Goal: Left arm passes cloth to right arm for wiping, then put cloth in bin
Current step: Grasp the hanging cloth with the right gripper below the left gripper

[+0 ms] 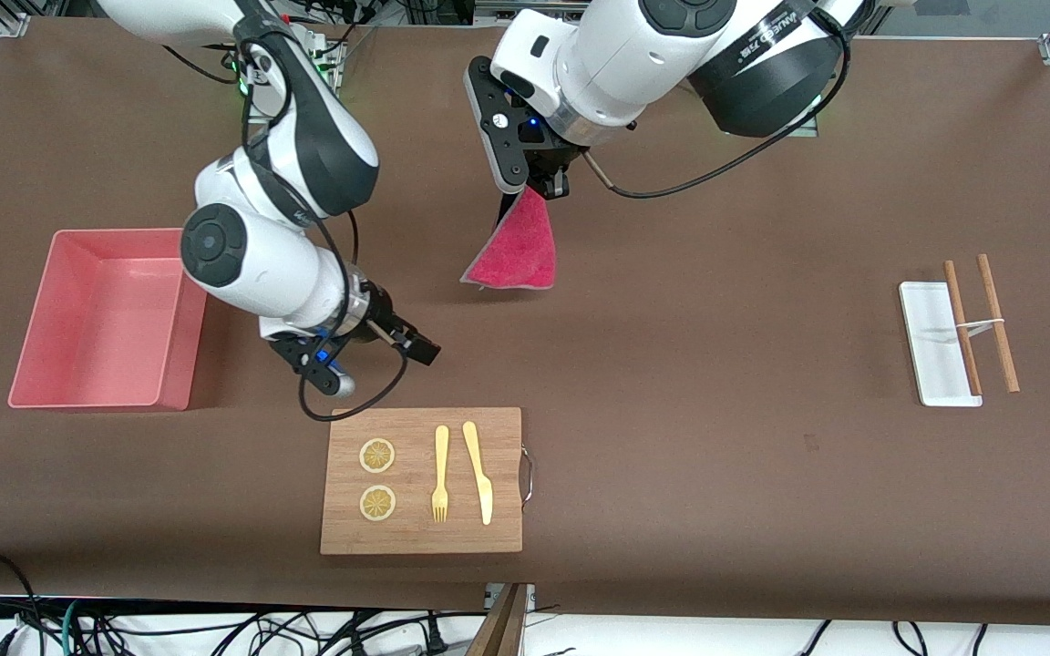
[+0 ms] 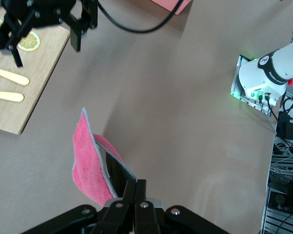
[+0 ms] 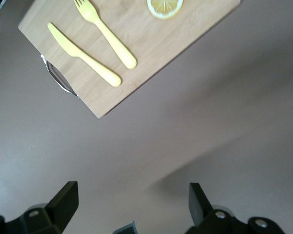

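The left pincer point(image 1: 532, 187) pinches one corner of the soft magenta-red cloth point(image 1: 518, 248), so it hangs free for passing. The right pincer point(image 3: 132, 207) moves wide open above bare brown tabletop point(image 1: 716, 364) beside the wooden board point(image 1: 422, 481).

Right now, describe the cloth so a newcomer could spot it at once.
Start at the brown table and find the left arm's gripper, up over the middle. The cloth hangs from its shut fingers, in the air. It is the only soft magenta-red thing with grey edging, unlike the hard pink bin at the right arm's end.
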Controlling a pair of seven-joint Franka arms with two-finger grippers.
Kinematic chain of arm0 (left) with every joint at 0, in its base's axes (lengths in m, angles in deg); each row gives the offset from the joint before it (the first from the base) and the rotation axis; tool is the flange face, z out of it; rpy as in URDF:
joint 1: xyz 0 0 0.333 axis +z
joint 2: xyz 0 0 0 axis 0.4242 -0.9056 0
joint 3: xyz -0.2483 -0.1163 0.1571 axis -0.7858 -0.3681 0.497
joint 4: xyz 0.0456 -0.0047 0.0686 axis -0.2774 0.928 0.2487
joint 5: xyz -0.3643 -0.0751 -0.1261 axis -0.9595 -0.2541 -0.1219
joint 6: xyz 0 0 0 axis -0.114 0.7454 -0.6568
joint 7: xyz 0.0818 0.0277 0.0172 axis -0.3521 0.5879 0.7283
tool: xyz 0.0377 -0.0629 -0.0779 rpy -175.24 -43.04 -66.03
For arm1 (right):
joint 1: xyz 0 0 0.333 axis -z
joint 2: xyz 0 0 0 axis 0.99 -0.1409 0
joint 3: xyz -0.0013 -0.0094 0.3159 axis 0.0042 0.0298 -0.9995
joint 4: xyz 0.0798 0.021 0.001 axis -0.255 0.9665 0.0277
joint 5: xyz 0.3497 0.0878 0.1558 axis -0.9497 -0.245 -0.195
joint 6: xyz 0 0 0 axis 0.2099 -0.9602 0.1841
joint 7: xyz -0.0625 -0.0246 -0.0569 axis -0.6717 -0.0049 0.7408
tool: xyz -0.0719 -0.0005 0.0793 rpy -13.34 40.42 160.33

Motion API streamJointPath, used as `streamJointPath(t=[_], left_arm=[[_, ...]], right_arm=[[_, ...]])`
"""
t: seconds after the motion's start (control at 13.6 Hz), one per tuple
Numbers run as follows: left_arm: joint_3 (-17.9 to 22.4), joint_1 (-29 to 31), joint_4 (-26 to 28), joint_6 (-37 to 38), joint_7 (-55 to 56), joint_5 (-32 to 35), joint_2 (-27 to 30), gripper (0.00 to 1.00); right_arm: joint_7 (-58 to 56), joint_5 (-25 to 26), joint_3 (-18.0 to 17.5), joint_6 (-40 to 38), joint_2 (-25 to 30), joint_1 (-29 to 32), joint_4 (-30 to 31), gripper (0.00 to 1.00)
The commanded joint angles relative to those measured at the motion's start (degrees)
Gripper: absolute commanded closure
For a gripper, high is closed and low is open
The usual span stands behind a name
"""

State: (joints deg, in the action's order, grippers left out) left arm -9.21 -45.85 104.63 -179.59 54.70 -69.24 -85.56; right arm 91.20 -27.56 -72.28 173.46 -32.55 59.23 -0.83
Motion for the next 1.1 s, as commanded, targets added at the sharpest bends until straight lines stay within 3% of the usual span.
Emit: streamJointPath(t=[0.0, 0.29, 0.88, 0.96, 1.03], left_arm=[[0.37, -0.08, -0.69, -0.13, -0.29, -1.29, -0.03, 1.00], [0.29, 0.01, -0.69, -0.05, -0.28, -1.29, 0.06, 1.00], [0.29, 0.36, -0.78, 0.04, -0.37, -1.29, 0.32, 1.00], [0.29, 0.45, -0.78, 0.04, -0.46, -1.29, 0.41, 1.00], [0.29, 0.54, -0.78, 0.04, -0.46, -1.29, 0.49, 1.00]], right_arm=[[5.58, -1.04, 0.49, 0.35, -0.55, -2.55, -0.90, 0.00], [9.27, -7.00, 0.40, -0.44, -0.55, -3.78, -0.73, 0.00], [13.33, -9.56, 0.40, -0.44, -2.22, -8.18, 0.07, 0.00], [13.33, -9.83, 0.40, -0.44, -2.22, -8.18, 0.07, 0.02], [13.24, -9.83, 0.40, -0.44, -2.22, -8.18, 0.07, 0.23]])
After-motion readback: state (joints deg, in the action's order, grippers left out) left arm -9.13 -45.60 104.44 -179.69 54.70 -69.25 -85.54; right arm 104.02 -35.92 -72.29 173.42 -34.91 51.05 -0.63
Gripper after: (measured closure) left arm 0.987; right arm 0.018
